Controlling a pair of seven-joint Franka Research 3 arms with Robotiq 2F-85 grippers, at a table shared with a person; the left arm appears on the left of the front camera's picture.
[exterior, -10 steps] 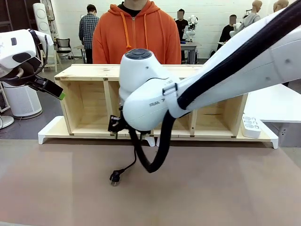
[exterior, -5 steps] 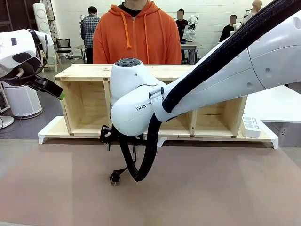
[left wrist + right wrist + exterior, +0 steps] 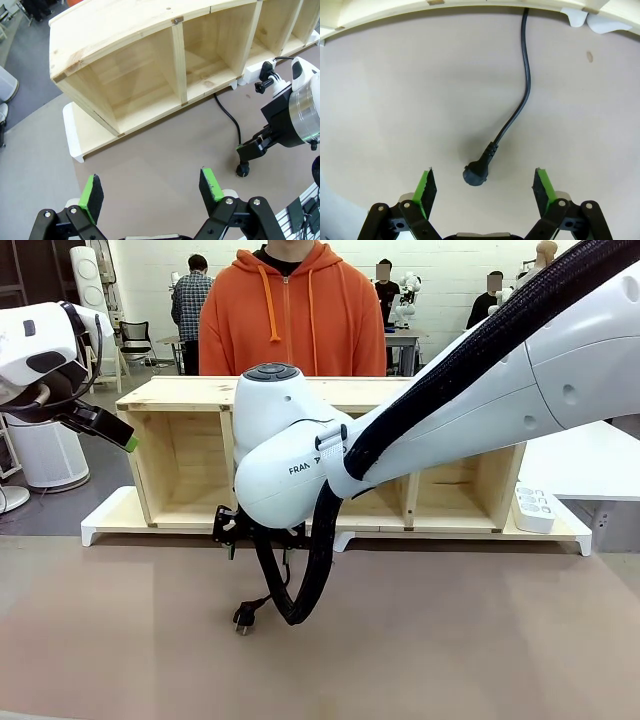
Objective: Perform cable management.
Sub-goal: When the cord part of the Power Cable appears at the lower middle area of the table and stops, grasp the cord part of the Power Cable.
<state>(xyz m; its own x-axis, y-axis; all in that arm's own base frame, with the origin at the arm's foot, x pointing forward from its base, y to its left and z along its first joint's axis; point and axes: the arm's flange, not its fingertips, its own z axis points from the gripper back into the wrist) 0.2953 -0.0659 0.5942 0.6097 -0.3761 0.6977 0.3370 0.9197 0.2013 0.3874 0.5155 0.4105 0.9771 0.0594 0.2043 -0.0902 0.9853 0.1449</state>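
The right arm bends down in front of the one wooden shelf [image 3: 190, 392]. Its right end effector [image 3: 485, 185] hangs wide open and empty over the plug of the one black cable [image 3: 525, 95], which lies on the counter [image 3: 395, 100] and runs under the shelf. The left end effector [image 3: 151, 189], raised beside the shelf, is wide open and empty too.

Black cable [image 3: 525, 95] and plug [image 3: 476, 172] on brown tabletop [image 3: 450, 640] before the pale pine shelf [image 3: 190, 392]. Behind the shelf, an orange hoodie [image 3: 290, 320]. White right arm [image 3: 300, 460]; green pads [image 3: 91, 192] on the black left gripper [image 3: 150, 180].
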